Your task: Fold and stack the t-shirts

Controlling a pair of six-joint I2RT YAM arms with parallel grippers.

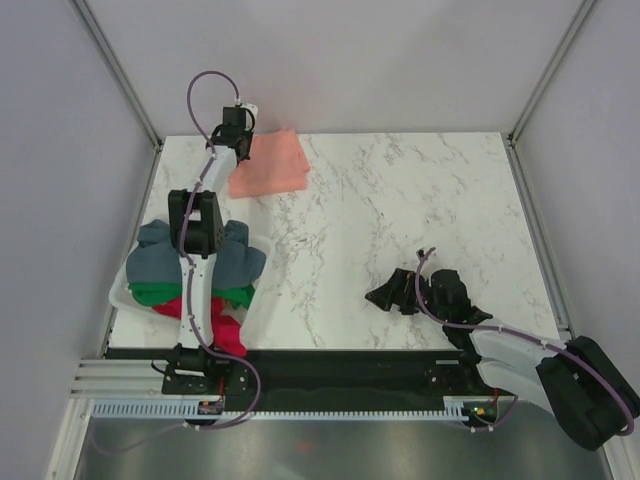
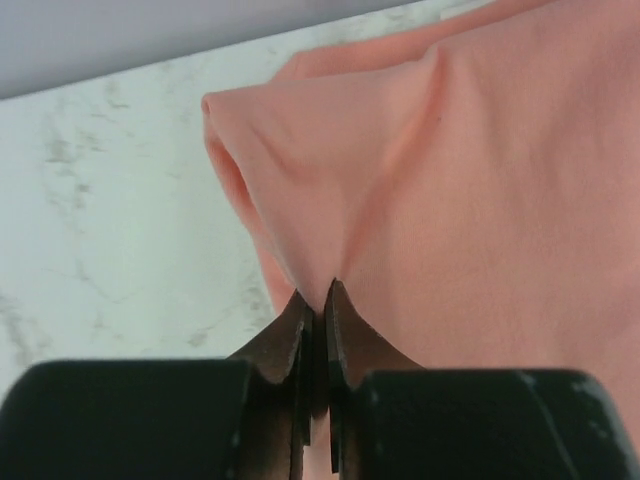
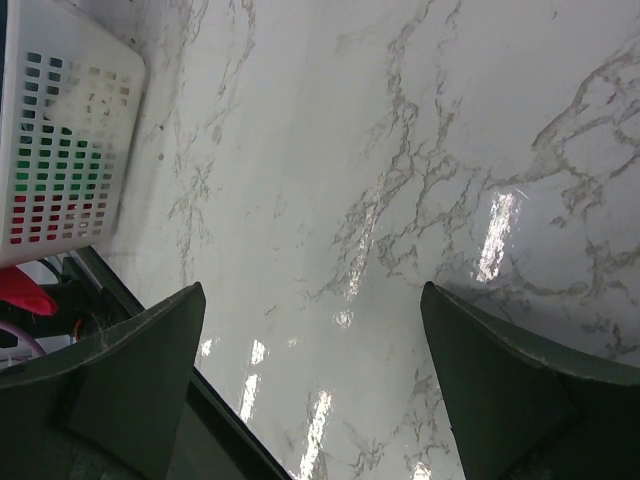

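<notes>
Salmon-pink cloth shirt (image 1: 272,165): lies flat in the far-left corner of the white marble-patterned table (image 1: 400,220), already folded to a compact four-sided panel.

Top view. Left gripper (image 1: 236,135) sits at the panel's far-left corner, arm stretched out. Panel is nearly as deep as wide. Long axis, by my reading, runs across the table, skewed so the near-left corner trails toward the arm bases. Likely placed far back to start the stack clear of the folding area. Grey-blue shirt (image 1: 160,255), green shirt (image 1: 150,293) and red shirt (image 1: 228,335) are heaped unfolded in the white plastic mesh basket (image 1: 118,295) at the near-left edge, under the left arm. Right gripper (image 1: 390,295) is low over bare table, well apart from all cloth, probably parked.

Left wrist view. Jaws are pressed together on a pinch of salmon cloth, which tents up into the fingertips (image 2: 300,335). A folded edge shows at left. The grip looks meant for tugging or squaring the corner.

Right wrist view. Fingers spread wide, nothing between them. Basket wall is at the upper left, with green and red showing through the mesh.
</notes>
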